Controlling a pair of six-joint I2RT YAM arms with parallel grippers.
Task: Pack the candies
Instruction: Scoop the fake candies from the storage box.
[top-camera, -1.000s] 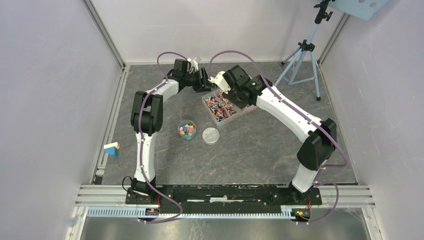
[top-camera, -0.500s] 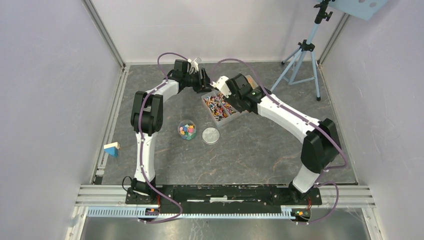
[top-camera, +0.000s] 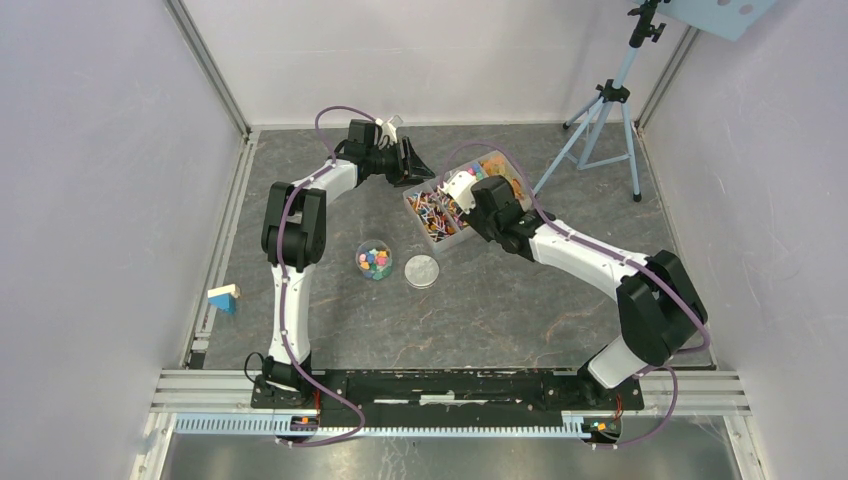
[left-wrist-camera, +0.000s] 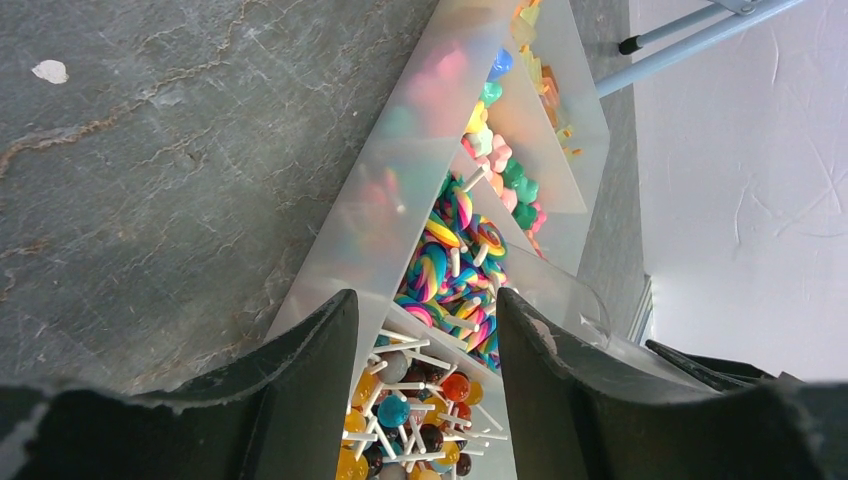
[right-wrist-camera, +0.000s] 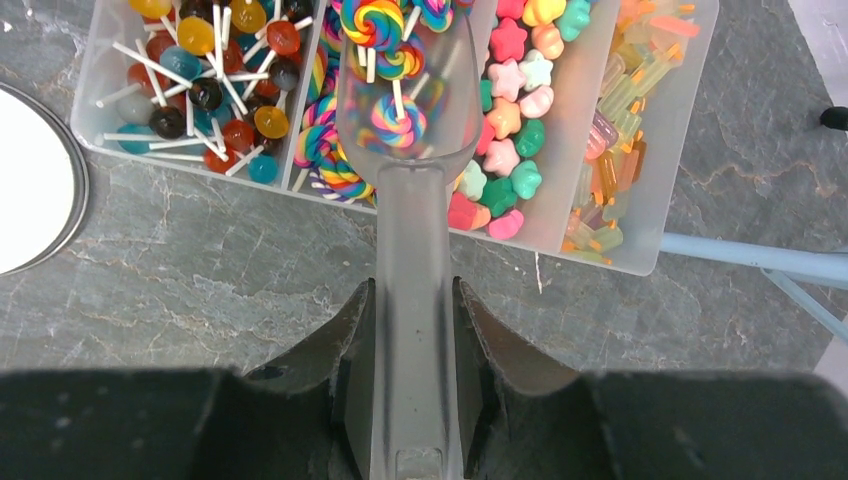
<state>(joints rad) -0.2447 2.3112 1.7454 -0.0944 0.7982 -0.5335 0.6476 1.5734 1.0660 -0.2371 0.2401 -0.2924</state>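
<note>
Right hand (right-wrist-camera: 412, 300) has lowered (clamped on scoop (right-wrist-camera: 405, 90)) over candies (right-wrist-camera: 505, 120).

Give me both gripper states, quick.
Left gripper: open, over the tray end.
Right gripper: shut on the scoop handle.

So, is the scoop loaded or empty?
Cannot tell: swirl lollipops show within the clear scoop, but may lie beneath it in the tray.

Overhead camera looks down from behind; both wrist cameras closely share the tray (left-wrist-camera: 370, 230).
</note>
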